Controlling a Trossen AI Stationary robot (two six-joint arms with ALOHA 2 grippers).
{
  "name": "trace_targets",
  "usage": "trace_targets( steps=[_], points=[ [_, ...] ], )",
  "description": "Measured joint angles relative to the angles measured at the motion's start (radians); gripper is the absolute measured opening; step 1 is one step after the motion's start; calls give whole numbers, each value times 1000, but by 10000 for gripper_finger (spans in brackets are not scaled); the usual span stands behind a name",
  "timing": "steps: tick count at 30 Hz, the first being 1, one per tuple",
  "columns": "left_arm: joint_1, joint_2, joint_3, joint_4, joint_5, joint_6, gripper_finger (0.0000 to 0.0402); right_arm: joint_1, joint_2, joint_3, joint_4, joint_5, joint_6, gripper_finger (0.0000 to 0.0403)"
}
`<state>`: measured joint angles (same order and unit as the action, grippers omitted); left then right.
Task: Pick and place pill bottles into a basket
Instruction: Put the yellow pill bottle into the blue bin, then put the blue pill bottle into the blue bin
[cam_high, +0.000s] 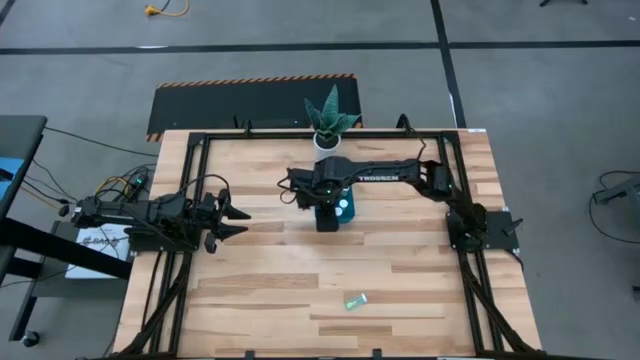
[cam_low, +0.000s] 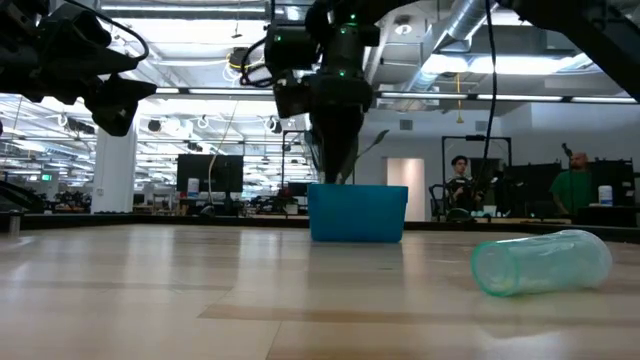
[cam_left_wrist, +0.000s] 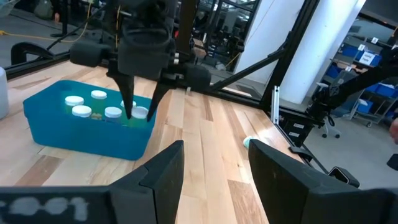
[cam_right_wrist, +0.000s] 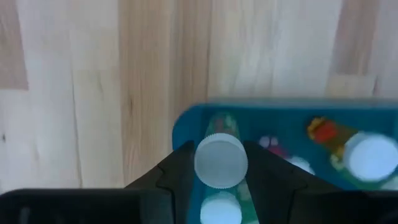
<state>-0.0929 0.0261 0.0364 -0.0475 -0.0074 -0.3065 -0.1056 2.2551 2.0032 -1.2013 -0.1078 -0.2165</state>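
Note:
The teal-blue basket (cam_high: 343, 207) stands at the table's middle; it also shows in the low view (cam_low: 357, 212) and the left wrist view (cam_left_wrist: 87, 127). Several white-capped pill bottles (cam_left_wrist: 81, 111) stand inside it. My right gripper (cam_high: 330, 208) hangs over the basket's corner, fingers down, shut on one more pill bottle (cam_right_wrist: 221, 162). A clear greenish bottle (cam_high: 356, 300) lies on its side near the table's near edge and also shows in the low view (cam_low: 540, 262). My left gripper (cam_high: 238, 220) is open and empty at the table's left. My right gripper pinches the pill bottle between its two fingers, one on each side of the round white cap (cam_right_wrist: 221, 163). The fingers (cam_left_wrist: 127, 93) come from above, pointing down into the basket's corner. The bottle stands upright; whether its base rests on the basket floor, I cannot tell.
A white pot with a green plant (cam_high: 330, 130) stands at the table's far edge, just behind the basket. Black frame rails (cam_high: 200, 180) run along the table's sides. People sit in the room beyond the table (cam_low: 460, 185).

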Motion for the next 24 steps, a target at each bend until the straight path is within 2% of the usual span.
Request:
trace_targets(
  steps=[10,24],
  points=[
    [0,0,0,0,0,0,170,-1,9,-1,1,0,3,129],
    [0,0,0,0,0,0,170,-1,9,-1,4,0,-2,186]
  ],
)
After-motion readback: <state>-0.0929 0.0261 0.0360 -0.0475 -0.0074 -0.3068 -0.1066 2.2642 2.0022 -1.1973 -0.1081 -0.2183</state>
